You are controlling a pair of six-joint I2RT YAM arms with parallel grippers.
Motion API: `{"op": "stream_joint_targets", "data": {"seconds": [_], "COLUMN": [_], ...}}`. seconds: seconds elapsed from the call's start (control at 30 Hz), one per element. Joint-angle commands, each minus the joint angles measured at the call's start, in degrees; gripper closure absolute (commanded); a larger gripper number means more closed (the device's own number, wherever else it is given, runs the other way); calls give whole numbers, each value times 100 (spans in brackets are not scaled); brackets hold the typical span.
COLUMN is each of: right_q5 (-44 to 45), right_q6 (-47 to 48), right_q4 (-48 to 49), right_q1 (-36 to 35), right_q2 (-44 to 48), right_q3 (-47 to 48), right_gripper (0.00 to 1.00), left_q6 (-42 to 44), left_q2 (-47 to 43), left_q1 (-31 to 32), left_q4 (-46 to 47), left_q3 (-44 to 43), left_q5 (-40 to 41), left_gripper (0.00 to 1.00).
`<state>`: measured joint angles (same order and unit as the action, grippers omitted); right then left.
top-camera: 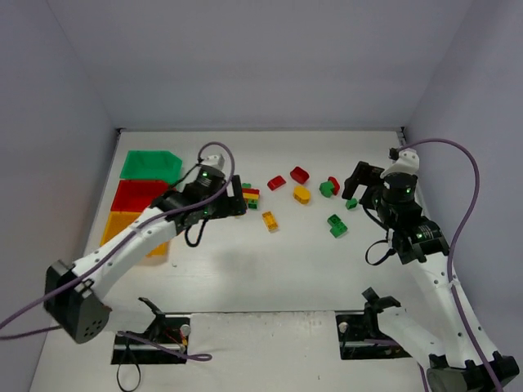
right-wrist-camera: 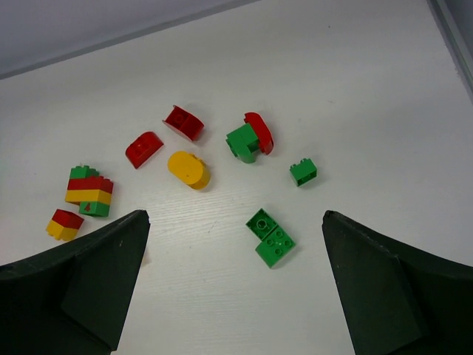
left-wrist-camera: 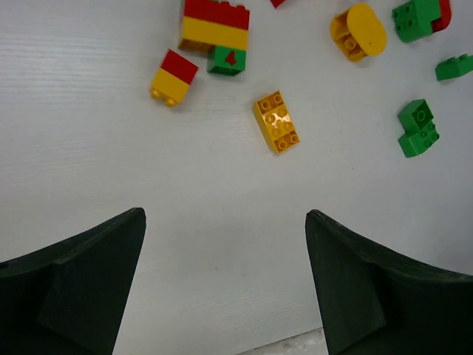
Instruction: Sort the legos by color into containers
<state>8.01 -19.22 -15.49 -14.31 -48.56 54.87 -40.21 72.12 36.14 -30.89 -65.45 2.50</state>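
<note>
Left end effector [top-camera: 238, 204]: hanging wide open over the desk [top-camera: 270, 269], gripping nothing, its dark fingers [left-wrist-camera: 81, 288] framing bare board just short of the bricks.
Right end effector [top-camera: 359, 186]: likewise standing fully open and empty, hovering at the right end of the scatter.

Legos, all lying loose on the desk between the two arms, none showing in a bin:
- yellow brick [left-wrist-camera: 276, 122], sitting flat, studs up, alone, nearest the left end effector;
- mixed stack [left-wrist-camera: 214, 33], red and yellow layers with green joined on;
- red-on-yellow pair [left-wrist-camera: 174, 77], just beside that stack;
- yellow round piece [right-wrist-camera: 189, 169], lying on its side;
- two red arches [right-wrist-camera: 184, 122], near each other;
- green-and-red clump [right-wrist-camera: 250, 138];
- small green brick [right-wrist-camera: 303, 171], alone;
- green double [right-wrist-camera: 270, 237], two bricks joined offset.

Handling (judged): hard, light, glossy plastic, probably slick and apt to skid or tip if pinched on a corner. The flat opposite side walls, taken low and square, are looking like the best hold. Mixed-colour pieces will likely need pulling apart, one end effector on each part.

Bins: green bin [top-camera: 147, 163], red bin [top-camera: 135, 194], yellow bin [top-camera: 122, 227], sitting in a close row at the desk's left edge, beside the left arm.

Surface and room: the desk is showing as a white, faintly ribbed matte board. Plain pale walls [top-camera: 261, 65] are closing it in on three sides, and purple cables [top-camera: 458, 163] are looping off the arms.
</note>
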Motion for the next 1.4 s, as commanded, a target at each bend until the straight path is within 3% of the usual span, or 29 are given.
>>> {"op": "stream_joint_targets", "data": {"seconds": [0.0, 0.07, 0.17, 0.4, 0.57, 0.77, 0.8, 0.93, 0.97, 1.2, 1.37], "right_q5": [271, 236, 175, 104, -71, -291, -300, -318, -335, -713, -924], "right_q6": [-380, -441, -494, -495, -486, -398, -389, -284, -232, -73, -38], "right_q4": [46, 11, -7, -69, -112, -130, -139, -148, -148, -148, -148], "right_q1": [-28, -28, -28, -20, -20, -20, -20, -20, -20, -28, -72], "right_q2": [-119, -110, -110, 30, 153, 267, 276, 303, 303, 241, 145], "right_q3": [76, 50, 6, -38, -108, -187, -187, -161, -144, 32, 103], "right_gripper": [0, 0, 0, 0, 0, 0, 0, 0, 0, 0, 0], "left_q6": [-1260, -1621, -1903, -2184, -2184, -2220, -2220, -2220, -2211, -2290, -2474], "left_q2": [854, 1555, 2373, 3624, 4354, 4811, 4847, 4550, 4418, 2588, 1063], "left_q1": [559, 954, 1184, 1220, 1167, 1097, 1088, 1097, 1097, 728, -395], "left_q4": [359, 128, -109, -469, -733, -794, -847, -901, -953, -1726, -2043], "left_q3": [-546, -1098, -1661, -2480, -2920, -3228, -3315, -3168, -3106, -2086, -681], "left_q5": [671, 1118, 1130, 1218, 1235, 1323, 1332, 1472, 1525, 2193, 2343], "left_gripper": [18, 18, 18, 19, 26, 46, 59, 97, 100, 100, 100]}}
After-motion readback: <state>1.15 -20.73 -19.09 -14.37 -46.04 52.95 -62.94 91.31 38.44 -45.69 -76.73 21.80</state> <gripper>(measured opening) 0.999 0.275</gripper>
